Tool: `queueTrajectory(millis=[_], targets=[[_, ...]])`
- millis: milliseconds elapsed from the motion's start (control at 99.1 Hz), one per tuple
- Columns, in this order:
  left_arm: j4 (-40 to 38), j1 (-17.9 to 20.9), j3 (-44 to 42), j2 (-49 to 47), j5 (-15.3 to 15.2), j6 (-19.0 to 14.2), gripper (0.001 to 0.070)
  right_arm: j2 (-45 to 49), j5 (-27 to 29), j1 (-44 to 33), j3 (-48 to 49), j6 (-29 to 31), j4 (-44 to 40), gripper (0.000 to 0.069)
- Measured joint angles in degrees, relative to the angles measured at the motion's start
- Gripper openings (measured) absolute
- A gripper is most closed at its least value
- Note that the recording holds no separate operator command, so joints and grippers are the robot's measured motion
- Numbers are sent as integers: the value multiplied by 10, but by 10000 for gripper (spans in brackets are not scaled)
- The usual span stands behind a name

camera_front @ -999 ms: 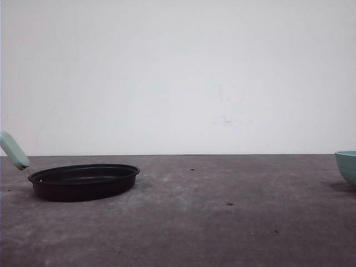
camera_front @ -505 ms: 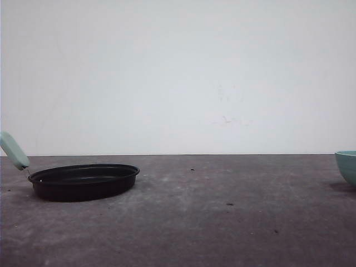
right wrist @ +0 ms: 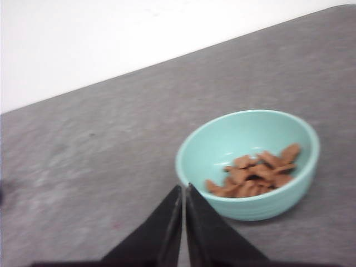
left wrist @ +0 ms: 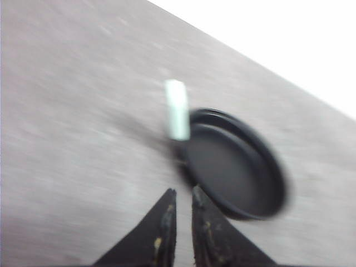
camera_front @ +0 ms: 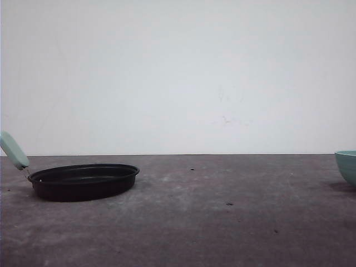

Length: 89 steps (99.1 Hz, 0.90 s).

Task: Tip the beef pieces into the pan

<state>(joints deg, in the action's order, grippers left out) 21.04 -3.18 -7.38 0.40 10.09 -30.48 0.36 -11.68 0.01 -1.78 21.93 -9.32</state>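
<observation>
The black pan [camera_front: 83, 181] rests on the table at the left, its mint-green handle [camera_front: 14, 150] pointing up and outward. In the left wrist view the pan [left wrist: 233, 167] and handle [left wrist: 177, 108] lie just beyond my left gripper [left wrist: 182, 192]. That gripper is shut with only a thin slit between its fingers, holds nothing, and its view is blurred. The beef pieces [right wrist: 256, 172] sit in a teal bowl [right wrist: 245, 206]. My right gripper [right wrist: 183, 189] hangs shut and empty beside the bowl's near rim.
In the front view the teal bowl [camera_front: 346, 166] stands at the far right edge of the dark grey table [camera_front: 222, 222]. A wide stretch of bare tabletop separates bowl and pan. A white wall rises behind the table.
</observation>
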Motion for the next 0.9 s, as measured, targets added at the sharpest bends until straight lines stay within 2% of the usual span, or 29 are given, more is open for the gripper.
queueTrajectory(millis=[71,192,343,515,636,777,838,898], targets=[[8,-1,-20,12,17,-15,24,1,-16,0,-26,5,-4,10],[14,-1,-85,65,2,-21,24,1,-17,0,-106,8,-6,10],[10,-1,-205,180,5,11,24,40,-17,0,-227,-14,-40,10],[14,-1,-372,326,37,59,24,151,-17,0,-389,-58,-145,10],[19,-1,-471,395,55,70,24,231,-17,0,-495,-76,-215,10],[31,-1,-537,431,96,75,25,299,-22,0,-576,-85,-250,12],[31,-1,-544,435,104,76,26,314,-31,0,-591,-86,-252,57],[44,-1,-544,435,115,77,26,324,-34,0,-597,-86,-253,191]])
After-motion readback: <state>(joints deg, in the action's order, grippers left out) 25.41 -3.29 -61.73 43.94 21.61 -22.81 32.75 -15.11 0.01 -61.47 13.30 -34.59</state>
